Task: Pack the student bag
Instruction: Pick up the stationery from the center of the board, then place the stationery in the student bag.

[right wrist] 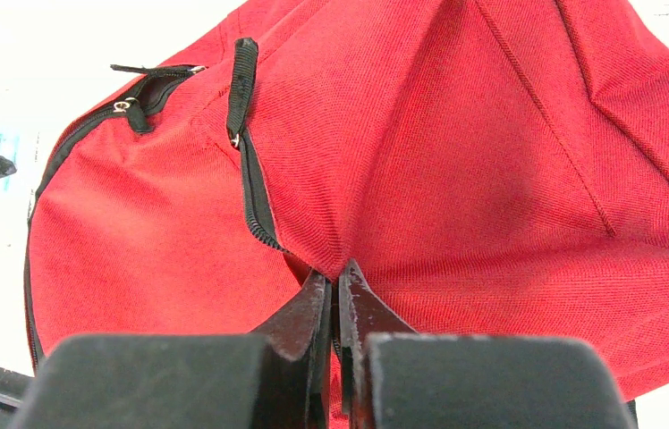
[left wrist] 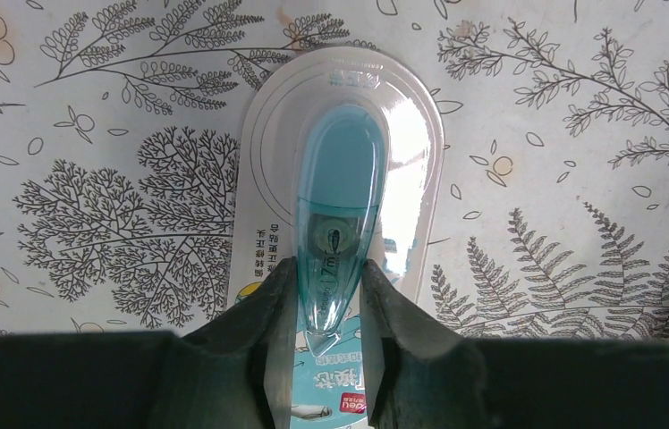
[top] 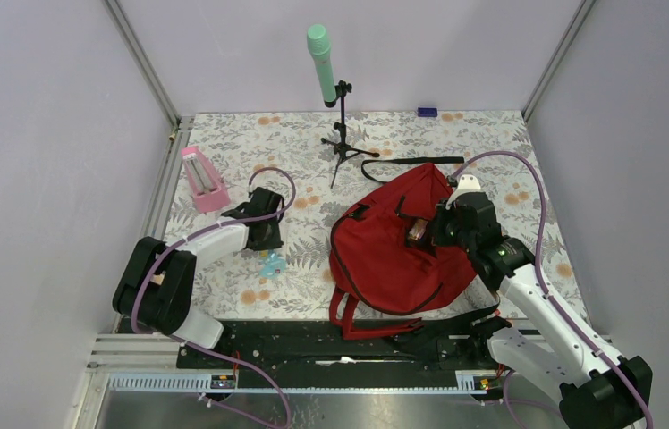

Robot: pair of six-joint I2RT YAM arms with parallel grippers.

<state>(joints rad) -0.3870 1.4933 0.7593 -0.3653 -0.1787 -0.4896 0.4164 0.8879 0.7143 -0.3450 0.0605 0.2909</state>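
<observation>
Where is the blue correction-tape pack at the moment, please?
In the left wrist view the tape pack lies on the floral table between the left gripper's jaws; from above it sits left of the bag.

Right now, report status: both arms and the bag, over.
Left gripper jaws on correction tape pack. Right gripper shut, pinching student bag fabric. Microphone stand beyond bag, apart from both arms.
</observation>
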